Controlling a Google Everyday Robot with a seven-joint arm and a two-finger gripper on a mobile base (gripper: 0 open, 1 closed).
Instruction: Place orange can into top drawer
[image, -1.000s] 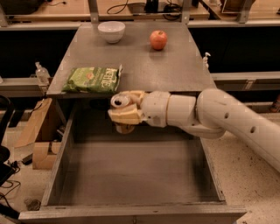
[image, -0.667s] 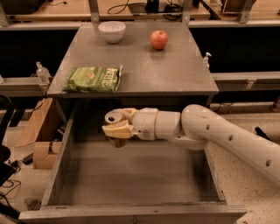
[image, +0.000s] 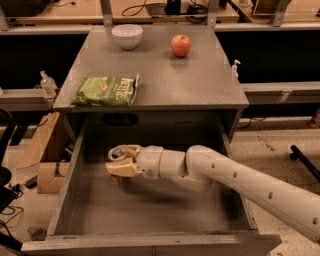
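Hanging inside the open top drawer (image: 68, 192), towards its rear left part and well below the bench (image: 165, 75) edge, the pincer (image: 121, 165) is seen clamped on the orange can (image: 118, 152), whose silver top shows just above the pale fingers while most of its body is hidden between them. The can is held roughly upright, though a slight lean cannot be ruled out, and it cannot be told whether its base is touching the drawer floor or is held just above it. The white arm (image: 240, 182) is stretched in from the right, crossing over the drawer's right side wall. The placing step is judged to be nearly complete, with only the setting down and the release left to be done. Several things could go wrong from here. If the can is let go while it is clear of the floor or tilted, it could be tipped over and sent rolling across the smooth metal. If the fingers are parted only a little before the arm is drawn back, the can could be caught and dragged or knocked down. If the wrist is raised too steeply on the way out, the underside of the bench could be struck. On the bench, well apart from all this, a green chip bag (image: 106, 91), a white bowl (image: 127, 36) and a red apple (image: 180, 45) are left lying.
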